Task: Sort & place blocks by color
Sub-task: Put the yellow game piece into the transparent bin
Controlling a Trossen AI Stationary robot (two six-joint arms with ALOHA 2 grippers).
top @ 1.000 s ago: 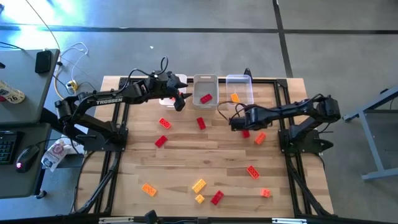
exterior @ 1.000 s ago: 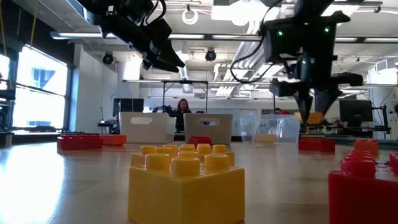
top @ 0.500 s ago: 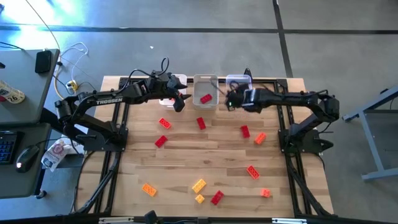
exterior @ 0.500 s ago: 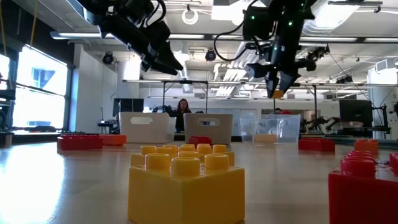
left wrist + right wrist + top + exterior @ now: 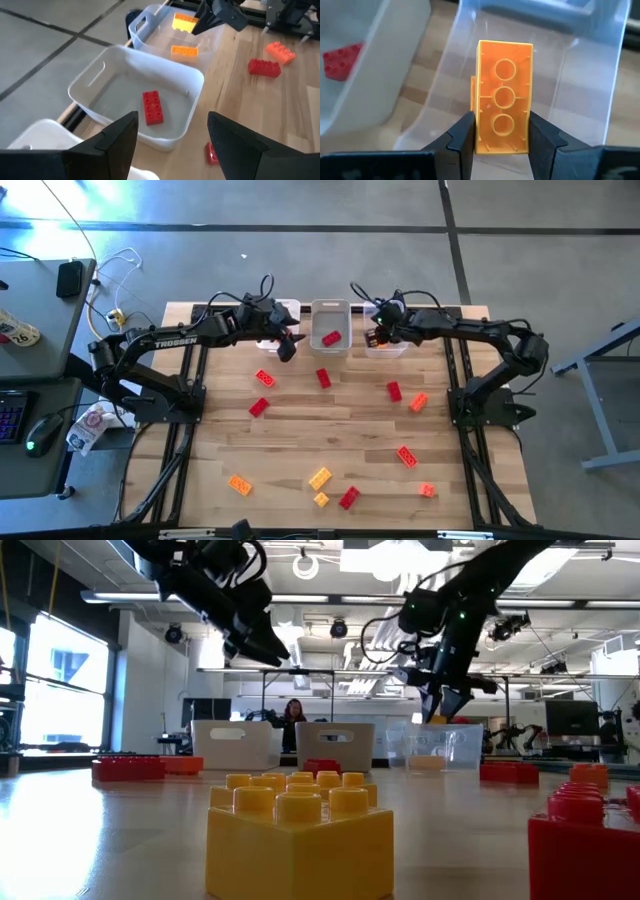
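High view: right end effector (image 5: pixel 375 336) sat over the clear bin (image 5: pixel 386 345) at the counter's (image 5: pixel 330 430) far edge, clamped on an orange block (image 5: pixel 371 336). Left end effector (image 5: pixel 283 345) hovered near the left white bin (image 5: pixel 284 309), fingers spread, nothing in them. Middle bin (image 5: pixel 330 308) had one red block (image 5: pixel 331 338) in it. Other blocks lay loose on the counter: reds in the middle, orange and yellow ones toward the near edge.

Low view: right end effector (image 5: pixel 447 700) hung above the clear bin (image 5: pixel 440 746), pointing down. Left end effector (image 5: pixel 262 648) was up high over the white bins. Big yellow block (image 5: pixel 299 840) sat close to the lens. A person (image 5: pixel 294 721) sat in the room behind.

Left wrist view: open fingers (image 5: pixel 112 142) framed the middle bin (image 5: pixel 176 75) with its red block (image 5: pixel 152 107). Clear bin (image 5: pixel 141 26) beyond held one orange block (image 5: pixel 184 50) on its floor; right end effector (image 5: pixel 197 27) held another (image 5: pixel 183 22) above it.

Right wrist view: fingers (image 5: pixel 462 137) closed on the orange block (image 5: pixel 503 95), hollow underside to the camera, clear bin (image 5: pixel 580 95) below it.
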